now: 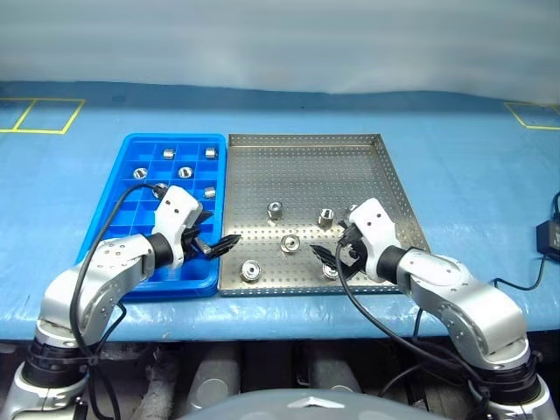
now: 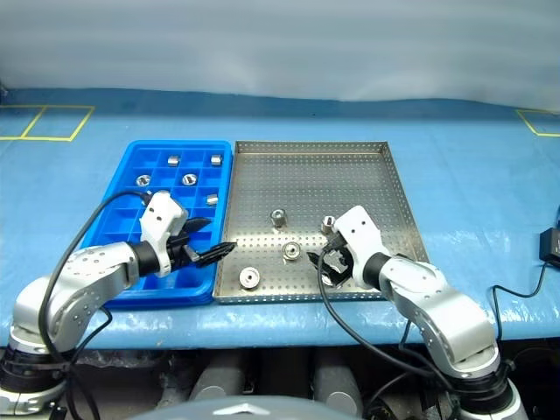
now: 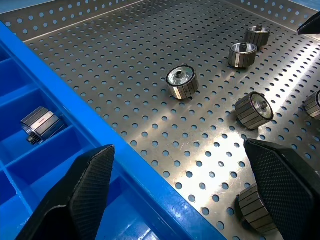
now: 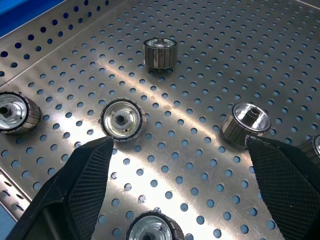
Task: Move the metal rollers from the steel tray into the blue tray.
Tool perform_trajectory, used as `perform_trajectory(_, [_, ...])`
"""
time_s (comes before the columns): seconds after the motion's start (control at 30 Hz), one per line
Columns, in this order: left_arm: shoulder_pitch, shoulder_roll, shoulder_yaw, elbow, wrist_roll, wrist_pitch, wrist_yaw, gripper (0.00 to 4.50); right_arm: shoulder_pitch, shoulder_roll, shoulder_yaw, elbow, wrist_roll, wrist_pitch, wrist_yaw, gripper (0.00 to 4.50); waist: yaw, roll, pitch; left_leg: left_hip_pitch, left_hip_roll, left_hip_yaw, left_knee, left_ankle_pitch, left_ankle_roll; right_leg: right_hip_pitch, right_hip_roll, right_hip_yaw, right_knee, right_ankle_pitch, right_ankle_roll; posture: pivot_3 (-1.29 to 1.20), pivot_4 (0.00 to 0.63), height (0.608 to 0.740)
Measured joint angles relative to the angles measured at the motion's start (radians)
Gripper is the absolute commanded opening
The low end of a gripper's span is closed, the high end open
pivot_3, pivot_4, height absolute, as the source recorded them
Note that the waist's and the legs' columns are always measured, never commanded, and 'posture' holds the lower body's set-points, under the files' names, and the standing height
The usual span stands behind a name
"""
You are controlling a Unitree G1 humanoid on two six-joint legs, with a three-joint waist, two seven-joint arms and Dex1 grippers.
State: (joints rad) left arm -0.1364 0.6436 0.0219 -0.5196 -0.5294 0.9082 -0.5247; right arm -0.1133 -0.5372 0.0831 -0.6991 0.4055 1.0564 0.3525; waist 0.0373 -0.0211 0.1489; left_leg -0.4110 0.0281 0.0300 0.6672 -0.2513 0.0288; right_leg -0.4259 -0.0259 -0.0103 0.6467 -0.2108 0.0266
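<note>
Currently pick step — both grippers wide, empty. Right gripper (image 1: pixel 331 255) hovers over rollers (image 1: pixel 290 242) in steel tray (image 1: pixel 385 175), one just below its tips. Left gripper (image 1: pixel 213 236) sits at blue tray (image 1: pixel 109 206) edge. Next: lower, centre, close.

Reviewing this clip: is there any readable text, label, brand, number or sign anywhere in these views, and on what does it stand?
None: no readable text in any view.
The blue tray, the steel tray and the metal rollers carry no visible lettering.
The yellow lines on the blue table cover are plain floor-style markings, not characters.
The small dark box at the table's right edge shows no legible label.
</note>
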Motion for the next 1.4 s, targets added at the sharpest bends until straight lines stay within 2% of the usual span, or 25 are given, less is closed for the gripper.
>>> perform_trajectory(1.17, [-0.001,-0.004,-0.003,0.000,0.004,-0.003,0.000,4.50,0.012,0.010,0.014,0.006,-0.024,-0.009,-0.024,4.47,0.000,0.000,0.000,0.000,0.000,0.000,0.000,0.000,0.000,0.000,0.000,0.000,0.000,0.000,-0.001,0.09,0.150,0.740])
perform_trajectory(1.33, [-0.062,-0.001,-0.050,0.008,0.027,0.006,0.001,4.50,0.012,0.012,0.016,0.005,-0.027,-0.009,-0.026,4.47,0.002,0.000,0.000,0.000,0.000,0.000,0.001,0.000,0.000,0.000,0.000,0.000,0.000,0.001,-0.001,0.08,0.150,0.740])
perform_trajectory(1.4, [-0.141,-0.015,-0.076,0.048,0.030,0.016,-0.003,4.50,0.013,0.015,0.017,0.006,-0.030,-0.008,-0.030,4.47,0.004,0.000,0.000,0.000,-0.001,-0.001,0.002,0.000,0.001,0.001,0.000,0.000,0.001,0.001,-0.001,0.08,0.150,0.740])
